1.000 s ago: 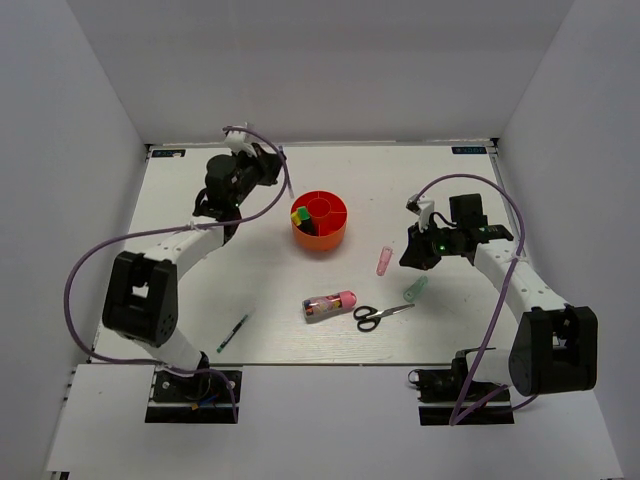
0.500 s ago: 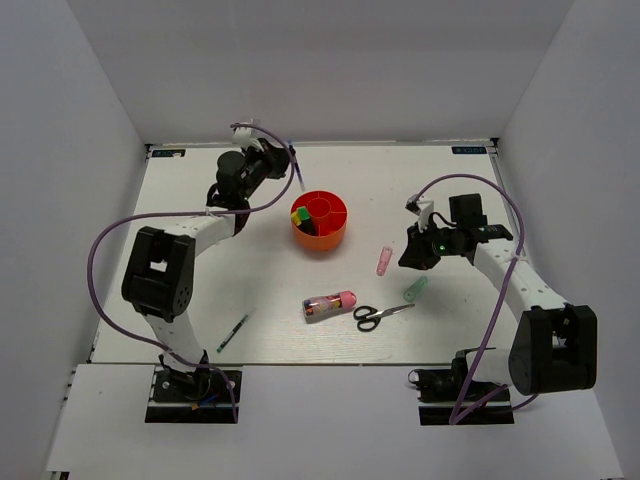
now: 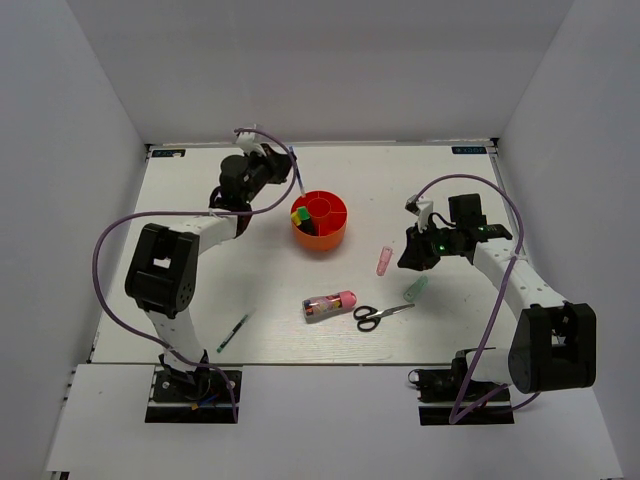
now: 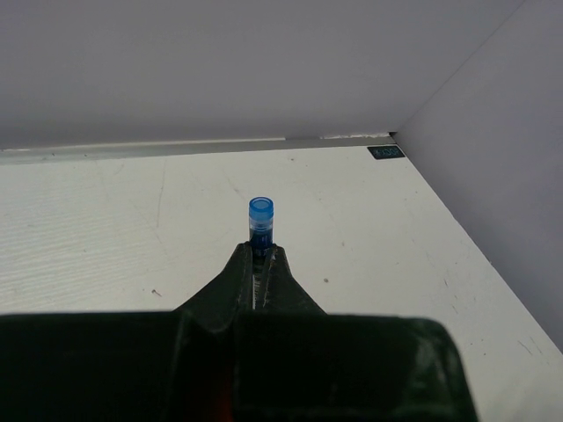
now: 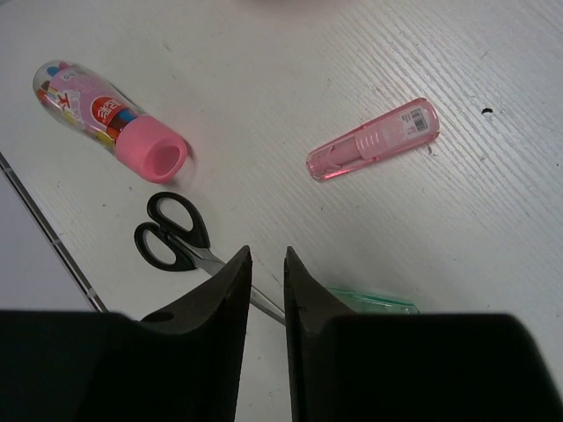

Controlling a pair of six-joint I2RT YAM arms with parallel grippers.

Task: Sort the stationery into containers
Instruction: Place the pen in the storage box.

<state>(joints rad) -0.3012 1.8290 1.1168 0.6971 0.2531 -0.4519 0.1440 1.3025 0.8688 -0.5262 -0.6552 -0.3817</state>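
Observation:
The orange-red organiser [image 3: 334, 238] stands at mid-table with green- and yellow-capped markers [image 3: 299, 216] in one compartment. My left gripper [image 3: 272, 168] [image 4: 260, 251] hovers just left of it, shut on a thin blue-capped pen [image 4: 261, 214]. My right gripper [image 3: 409, 256] [image 5: 266, 255] is narrowly open with nothing between its fingers. It hangs above the scissors' blade, between the pink tube [image 3: 384, 261] [image 5: 374, 139] and the pale green tube [image 3: 416, 289] [image 5: 376, 302]. The black-handled scissors [image 3: 378, 315] [image 5: 171, 230] and the clear pink-capped tube [image 3: 329, 303] [image 5: 110, 118] lie nearer the front.
A second thin pen [image 3: 233, 333] lies near the table's front left edge. White walls close in the table on three sides. A purple cable [image 3: 110, 235] loops out from the left arm.
The left gripper swung right with the pen, closer to the organiser. The right gripper's jaws parted a little; that arm barely moved.

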